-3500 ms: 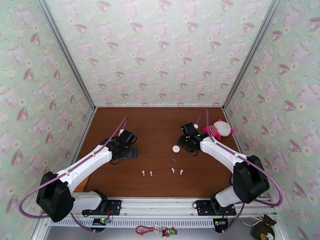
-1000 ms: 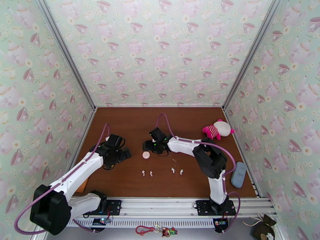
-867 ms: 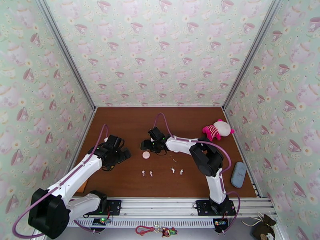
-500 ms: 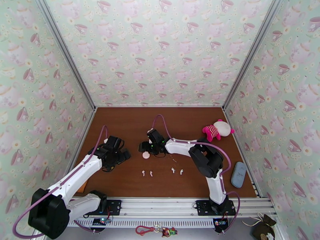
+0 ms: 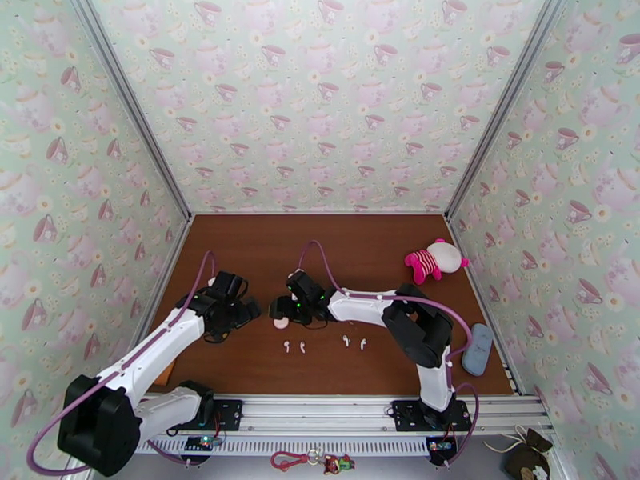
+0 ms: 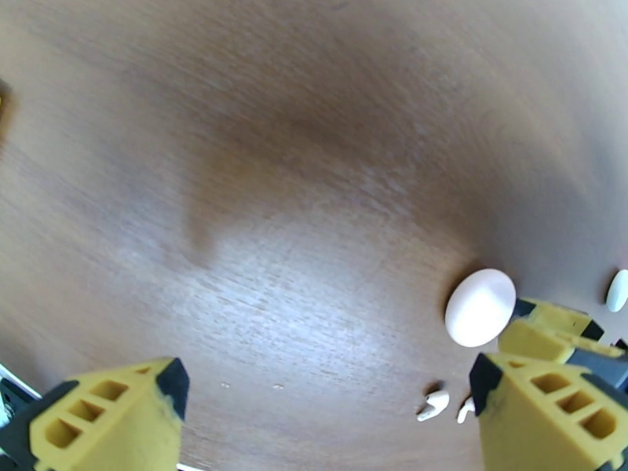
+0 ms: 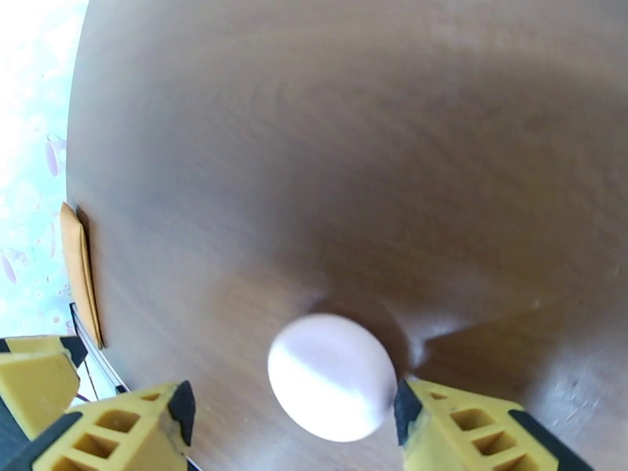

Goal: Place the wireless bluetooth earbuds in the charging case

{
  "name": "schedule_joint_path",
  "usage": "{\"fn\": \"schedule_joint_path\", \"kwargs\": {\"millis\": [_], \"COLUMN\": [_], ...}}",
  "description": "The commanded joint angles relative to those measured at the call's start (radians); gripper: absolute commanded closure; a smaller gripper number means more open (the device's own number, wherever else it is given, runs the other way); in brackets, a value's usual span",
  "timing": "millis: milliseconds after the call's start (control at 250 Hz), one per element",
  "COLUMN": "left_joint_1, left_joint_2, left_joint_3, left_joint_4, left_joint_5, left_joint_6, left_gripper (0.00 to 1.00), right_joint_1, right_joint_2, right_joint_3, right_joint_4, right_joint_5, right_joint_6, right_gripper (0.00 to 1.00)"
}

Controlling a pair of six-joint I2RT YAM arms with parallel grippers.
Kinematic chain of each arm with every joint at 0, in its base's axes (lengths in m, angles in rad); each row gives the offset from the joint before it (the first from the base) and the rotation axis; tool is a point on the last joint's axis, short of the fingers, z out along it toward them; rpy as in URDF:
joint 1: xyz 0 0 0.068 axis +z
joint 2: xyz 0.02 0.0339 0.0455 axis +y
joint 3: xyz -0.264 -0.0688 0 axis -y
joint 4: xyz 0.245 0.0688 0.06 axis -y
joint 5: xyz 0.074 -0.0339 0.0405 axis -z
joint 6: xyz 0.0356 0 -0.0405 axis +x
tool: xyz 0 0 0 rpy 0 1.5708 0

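Note:
A small round white charging case (image 5: pixel 281 322) lies closed on the brown table. It sits between the fingers of my right gripper (image 5: pixel 278 312). In the right wrist view the case (image 7: pixel 331 377) touches the right finger (image 7: pixel 487 433), and a gap separates it from the left finger, so this gripper (image 7: pixel 292 402) is open. Two pairs of tiny white earbuds lie nearer the arms' bases, the left pair (image 5: pixel 294 346) and the right pair (image 5: pixel 354 342). My left gripper (image 5: pixel 244 311) hovers wide open just left of the case (image 6: pixel 480 308), with nothing between its fingers (image 6: pixel 102 418). The left pair of earbuds (image 6: pixel 433 403) lies beside them.
A pink and white plush toy (image 5: pixel 436 260) lies at the back right of the table. A blue-grey oblong object (image 5: pixel 478 350) rests near the table's right edge. A thin tan strip (image 5: pixel 164 370) lies along the left edge. Patterned walls enclose three sides.
My right gripper has moved left and toward the near edge, and the case has slid along with it toward the left gripper. The left arm has barely moved.

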Motion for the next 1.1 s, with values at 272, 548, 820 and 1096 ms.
{"fn": "schedule_joint_path", "kwargs": {"millis": [272,548,820,1096], "left_joint_1": [-0.084,-0.212,-0.297,-0.266], "left_joint_2": [0.087,0.214,0.406,0.521], "left_joint_3": [0.054,0.126,0.265,0.351], "left_joint_4": [0.029,0.052,0.019,-0.053], "left_joint_5": [0.054,0.047,0.054,0.128], "left_joint_6": [-0.048,-0.114,-0.128,-0.089], "left_gripper": [0.00,0.00,0.00,0.05], "right_joint_1": [-0.135,-0.158,-0.160,-0.160], "right_joint_2": [-0.332,-0.613,-0.777,-0.902], "right_joint_3": [-0.101,-0.116,-0.118,-0.102], "right_joint_4": [-0.181,-0.407,-0.521,-0.590], "right_joint_5": [0.123,0.355,0.463,0.496], "right_joint_6": [-0.074,-0.257,-0.340,-0.369], "right_gripper": [0.24,0.19,0.18,0.17]}}
